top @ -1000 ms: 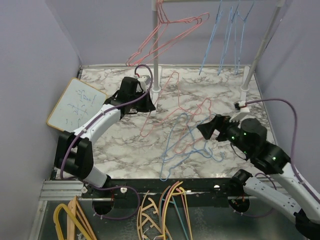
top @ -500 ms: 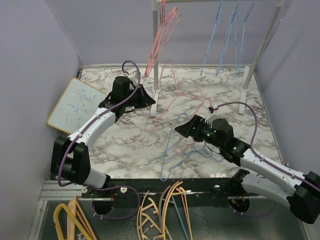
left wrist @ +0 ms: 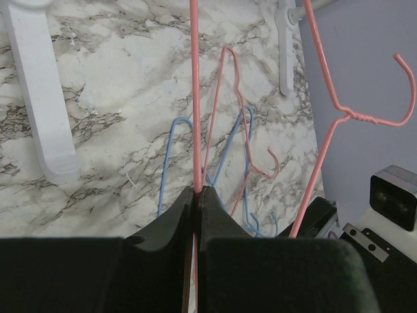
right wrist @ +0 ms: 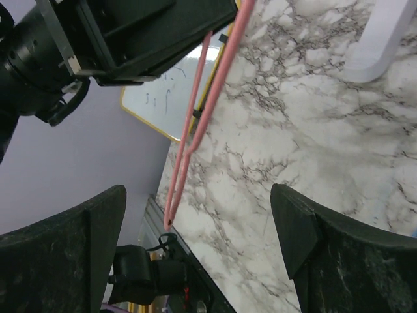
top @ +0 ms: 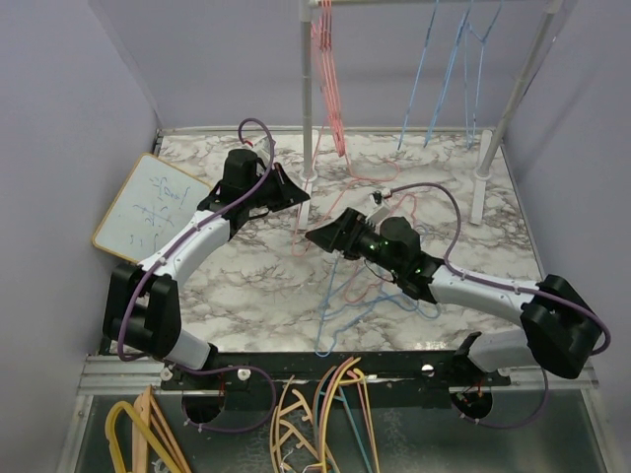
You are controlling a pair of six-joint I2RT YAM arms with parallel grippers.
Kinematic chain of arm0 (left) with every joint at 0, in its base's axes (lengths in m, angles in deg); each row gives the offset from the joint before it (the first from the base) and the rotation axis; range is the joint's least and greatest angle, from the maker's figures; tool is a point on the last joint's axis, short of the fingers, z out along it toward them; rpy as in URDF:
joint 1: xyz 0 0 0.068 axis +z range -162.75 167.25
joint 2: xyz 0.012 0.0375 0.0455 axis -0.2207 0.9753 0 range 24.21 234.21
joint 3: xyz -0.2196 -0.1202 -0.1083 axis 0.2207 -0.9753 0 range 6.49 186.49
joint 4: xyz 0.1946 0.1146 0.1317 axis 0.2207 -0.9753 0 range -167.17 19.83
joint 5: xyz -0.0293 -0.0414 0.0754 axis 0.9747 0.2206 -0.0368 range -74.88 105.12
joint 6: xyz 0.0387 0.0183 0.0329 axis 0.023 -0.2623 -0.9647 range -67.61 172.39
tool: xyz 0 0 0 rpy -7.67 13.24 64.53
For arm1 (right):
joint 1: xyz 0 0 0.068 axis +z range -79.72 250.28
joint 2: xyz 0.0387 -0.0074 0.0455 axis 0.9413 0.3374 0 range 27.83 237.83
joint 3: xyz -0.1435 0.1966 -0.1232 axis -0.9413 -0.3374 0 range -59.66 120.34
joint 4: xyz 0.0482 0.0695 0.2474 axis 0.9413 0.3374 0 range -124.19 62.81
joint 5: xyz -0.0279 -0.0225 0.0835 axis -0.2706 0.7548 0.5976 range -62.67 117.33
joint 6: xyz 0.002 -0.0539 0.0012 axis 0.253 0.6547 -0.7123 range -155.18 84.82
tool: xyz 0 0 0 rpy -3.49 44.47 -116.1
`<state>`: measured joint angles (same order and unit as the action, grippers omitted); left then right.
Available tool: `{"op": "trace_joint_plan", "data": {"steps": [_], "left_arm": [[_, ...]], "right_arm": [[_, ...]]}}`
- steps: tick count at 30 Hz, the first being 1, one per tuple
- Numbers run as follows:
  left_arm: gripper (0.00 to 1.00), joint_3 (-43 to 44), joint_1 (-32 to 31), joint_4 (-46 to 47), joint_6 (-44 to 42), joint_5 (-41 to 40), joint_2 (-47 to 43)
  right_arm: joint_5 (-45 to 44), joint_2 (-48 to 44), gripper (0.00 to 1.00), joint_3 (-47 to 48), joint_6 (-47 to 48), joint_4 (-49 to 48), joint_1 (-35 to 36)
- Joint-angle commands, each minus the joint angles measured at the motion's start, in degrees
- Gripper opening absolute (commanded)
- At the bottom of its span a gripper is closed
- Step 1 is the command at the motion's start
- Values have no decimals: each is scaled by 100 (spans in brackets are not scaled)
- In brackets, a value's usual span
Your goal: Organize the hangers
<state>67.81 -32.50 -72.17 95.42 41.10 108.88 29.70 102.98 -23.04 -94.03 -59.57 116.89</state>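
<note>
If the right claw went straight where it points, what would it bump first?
Probably the pink hanger that the left claw pinches shut: its wire crosses right ahead of the open right claw. The left claw sits close behind it, though depth is hard to judge.

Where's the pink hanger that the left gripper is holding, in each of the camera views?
Top external: pink hanger at centre, dangling below the left gripper.
Left wrist: vertical wire up the middle, clamped at the bottom.
Right wrist: diagonal wire, top centre to lower left.
Shared landmark: the white rack foot.
</note>
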Motion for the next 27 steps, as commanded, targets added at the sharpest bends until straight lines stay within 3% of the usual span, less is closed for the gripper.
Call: {"op": "trace_joint_plan", "data": {"steps": [1, 6, 8, 11, 12, 15, 16, 17, 21, 22, 27], "left_arm": [[0, 57, -2, 271, 112, -33, -4], [0, 64, -11, 292, 166, -4, 19], [0, 31, -12, 292, 192, -7, 0], [0, -55, -6, 341, 265, 67, -11], [0, -71, -9, 355, 277, 80, -23], [0, -103, -7, 337, 135, 173, -58], [4, -103, -11, 291, 27, 173, -76], [19, -89, -15, 221, -114, 139, -95], [92, 87, -25, -218, -1000, -58, -160], [98, 170, -29, -383, -1285, -131, -175], [99, 438, -18, -1018, -2376, -371, -310]], "right_arm": [[-290, 460, 90, 452, -48, -637, 124], [-425, 970, 69, 789, 44, -779, 129], [-487, 1149, 51, 952, 169, -846, 129], [-626, 1254, 11, 1099, 258, -881, 129], [-668, 1238, 3, 1103, 264, -869, 129], [-798, 1051, 1, 1029, 439, -735, 163], [-897, 935, 1, 1011, 536, -547, 195], [-1005, 802, 1, 998, 658, -306, 237], [-1143, 211, 1, 892, 1036, 862, 296], [-1129, 73, 1, 862, 1102, 1216, 296], [-1260, -780, 1, 600, 1343, 3098, 314]]}}
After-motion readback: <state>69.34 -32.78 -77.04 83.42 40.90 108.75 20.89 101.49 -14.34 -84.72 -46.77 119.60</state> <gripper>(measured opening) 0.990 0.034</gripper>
